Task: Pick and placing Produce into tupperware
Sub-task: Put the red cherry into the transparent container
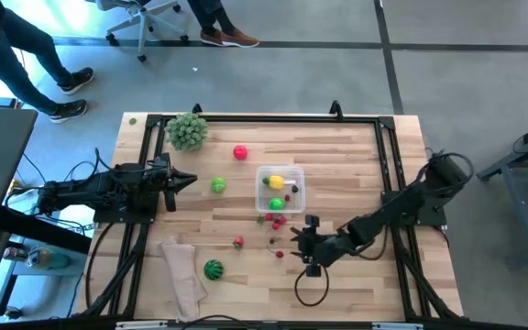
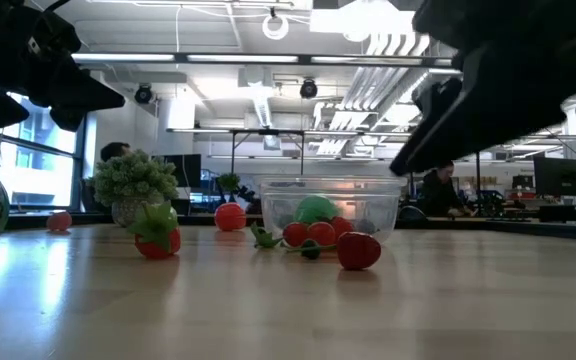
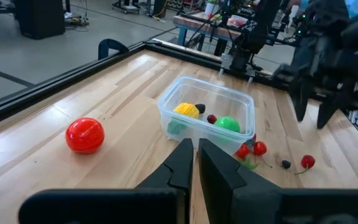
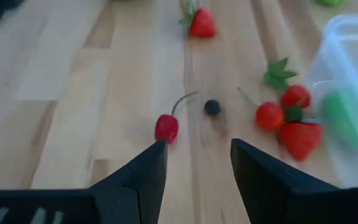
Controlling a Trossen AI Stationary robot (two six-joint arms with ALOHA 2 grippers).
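1. Two fingers of the right tool (image 4: 194,171) stand apart, holding nothing, low over the surface (image 1: 356,156).
2. Just ahead of that gap lies a red cherry (image 4: 166,128), its stem slanting away toward a dark berry (image 4: 212,107); the cherry sits slightly toward one finger, so I judge a small sideways shift is needed before closing.
3. Beyond the berry, a cluster of red pieces with a strawberry (image 4: 301,139) rests against the tub (image 1: 280,189), which already holds yellow and green pieces.
4. Farther off, a red ball (image 1: 239,152), a green piece (image 1: 218,185) and the melon (image 1: 213,269) lie loose.
5. Farthest, the left tool (image 3: 194,163) is clenched and empty, waiting; the right arm is clearly nearer the cherry.
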